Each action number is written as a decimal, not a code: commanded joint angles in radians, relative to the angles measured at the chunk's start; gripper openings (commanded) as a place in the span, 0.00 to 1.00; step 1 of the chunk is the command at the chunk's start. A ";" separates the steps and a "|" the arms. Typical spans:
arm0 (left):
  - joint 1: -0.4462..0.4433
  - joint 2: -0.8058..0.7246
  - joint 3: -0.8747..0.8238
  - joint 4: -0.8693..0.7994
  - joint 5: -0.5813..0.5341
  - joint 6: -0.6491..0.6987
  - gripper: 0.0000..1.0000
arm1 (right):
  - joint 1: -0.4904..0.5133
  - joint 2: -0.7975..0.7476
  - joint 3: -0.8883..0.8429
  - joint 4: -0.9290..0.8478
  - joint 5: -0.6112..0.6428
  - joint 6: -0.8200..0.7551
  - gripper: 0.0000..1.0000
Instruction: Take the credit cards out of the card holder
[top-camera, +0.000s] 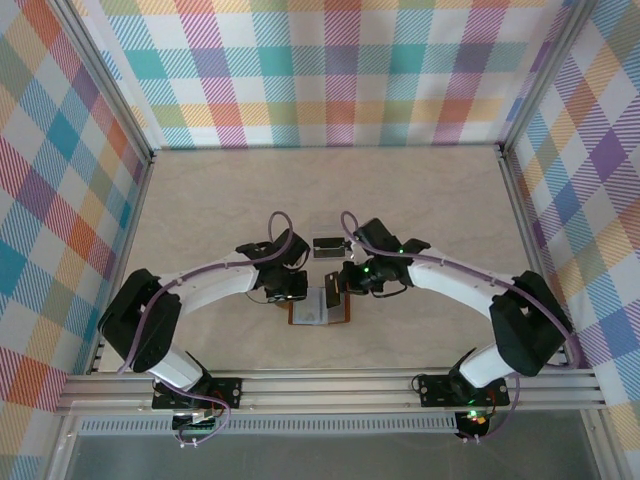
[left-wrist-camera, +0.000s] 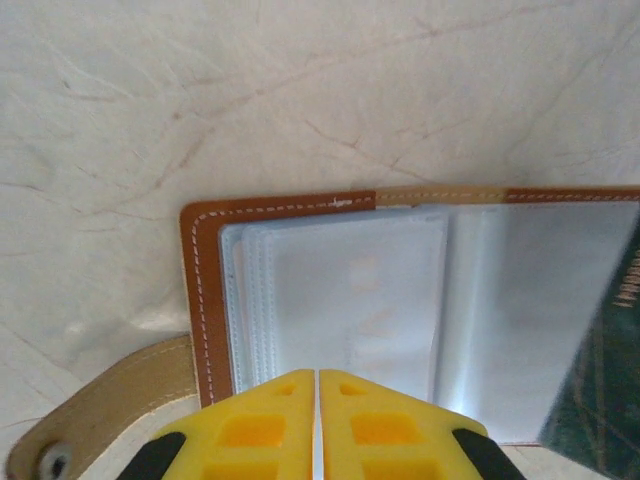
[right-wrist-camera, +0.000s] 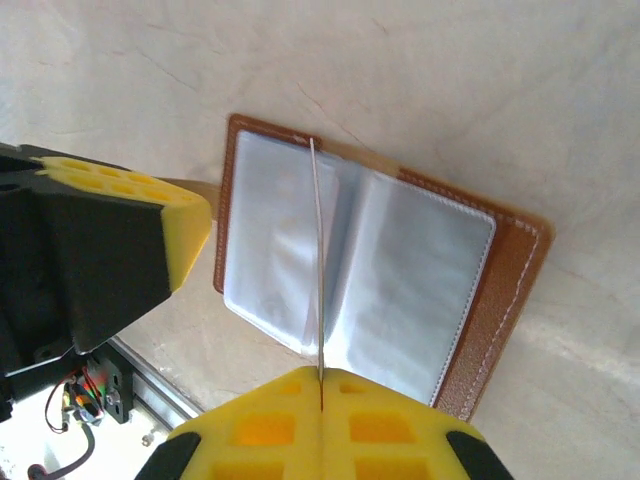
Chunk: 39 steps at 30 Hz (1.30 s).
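The brown card holder (top-camera: 320, 312) lies open on the table between both arms, its clear sleeves facing up (left-wrist-camera: 350, 300) (right-wrist-camera: 420, 280). My right gripper (right-wrist-camera: 321, 370) is shut on a thin credit card (right-wrist-camera: 317, 250), seen edge-on and standing upright over the wallet's middle fold. The same dark green card (left-wrist-camera: 612, 370) shows at the right edge of the left wrist view. My left gripper (left-wrist-camera: 318, 372) is slightly open, its tips resting over the left-hand sleeves with nothing visible between them. Another dark credit card (top-camera: 328, 245) lies flat on the table just beyond the wallet.
The wallet's tan strap tab (left-wrist-camera: 100, 415) sticks out to its left. Checked walls (top-camera: 330, 70) close in the pale marbled table (top-camera: 330, 185), and an aluminium rail (top-camera: 330, 385) runs along the near edge. The two grippers are close together over the wallet.
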<state>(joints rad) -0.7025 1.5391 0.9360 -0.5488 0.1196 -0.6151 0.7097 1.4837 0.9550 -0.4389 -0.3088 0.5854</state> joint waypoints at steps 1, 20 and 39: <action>0.028 -0.042 0.007 -0.024 -0.024 0.009 0.10 | -0.015 -0.019 0.085 -0.110 0.080 -0.181 0.00; 0.193 -0.137 -0.167 0.084 0.117 0.015 0.12 | -0.019 0.239 0.531 -0.358 0.338 -1.416 0.00; 0.199 -0.170 -0.178 0.038 0.074 0.019 0.16 | -0.058 0.608 0.983 -0.677 0.311 -1.618 0.00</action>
<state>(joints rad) -0.5182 1.3769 0.7738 -0.4938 0.2001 -0.6086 0.6594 2.0586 1.8927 -1.0306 0.0433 -0.9913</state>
